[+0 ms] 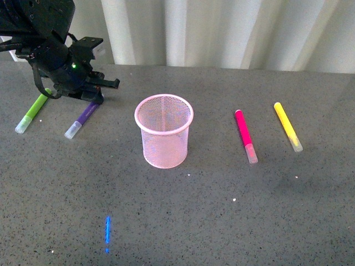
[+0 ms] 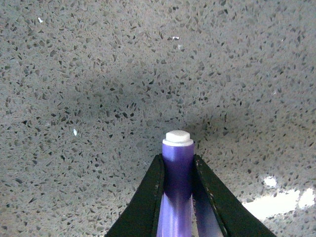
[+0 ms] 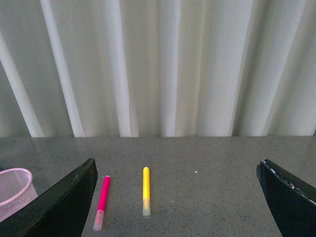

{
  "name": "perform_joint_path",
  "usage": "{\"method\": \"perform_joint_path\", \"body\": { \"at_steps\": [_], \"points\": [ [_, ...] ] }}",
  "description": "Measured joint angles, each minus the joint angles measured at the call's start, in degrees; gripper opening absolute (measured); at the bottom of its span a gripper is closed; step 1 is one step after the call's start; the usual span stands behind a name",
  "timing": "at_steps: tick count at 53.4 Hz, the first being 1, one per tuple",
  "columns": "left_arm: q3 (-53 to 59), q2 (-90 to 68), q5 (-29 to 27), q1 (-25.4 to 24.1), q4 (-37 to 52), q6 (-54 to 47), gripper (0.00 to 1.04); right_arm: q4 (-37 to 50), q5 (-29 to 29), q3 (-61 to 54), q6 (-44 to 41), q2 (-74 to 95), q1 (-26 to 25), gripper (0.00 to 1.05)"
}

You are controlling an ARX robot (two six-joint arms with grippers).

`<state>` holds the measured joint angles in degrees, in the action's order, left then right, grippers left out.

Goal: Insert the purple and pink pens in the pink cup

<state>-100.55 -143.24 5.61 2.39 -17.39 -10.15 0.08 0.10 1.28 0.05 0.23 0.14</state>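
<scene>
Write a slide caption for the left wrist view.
The left end effector pinches the purple pen near its white end plug, over the speckled grey tabletop.

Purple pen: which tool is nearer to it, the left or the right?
Left. The left tool grips the purple pen at its end. The right tool, open, is far off on the cup's other side, facing the pink pen.

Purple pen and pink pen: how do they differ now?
The purple pen lies left of the pink cup; the pink pen lies right of it. The left gripper is closed on the purple pen; the pink pen lies untouched. Both lie flat on the table, outside the cup.
</scene>
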Motion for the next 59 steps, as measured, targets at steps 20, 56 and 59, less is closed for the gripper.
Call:
{"method": "perform_joint_path", "body": {
  "at_steps": [20, 56, 59],
  "points": [
    [14.2, 17.1, 1.0, 0.1, 25.7, 12.9, 0.13, 0.0, 0.0, 0.0, 0.0, 0.0, 0.0, 0.98],
    [59.3, 43.0, -8.8, 18.8, 69.3, 38.7, 0.13, 0.0, 0.0, 0.0, 0.0, 0.0, 0.0, 0.98],
    [59.8, 40.0, -10.2, 19.2, 73.6, 39.6, 0.13, 0.0, 0.0, 0.0, 0.0, 0.0, 0.0, 0.98]
  ]
}}
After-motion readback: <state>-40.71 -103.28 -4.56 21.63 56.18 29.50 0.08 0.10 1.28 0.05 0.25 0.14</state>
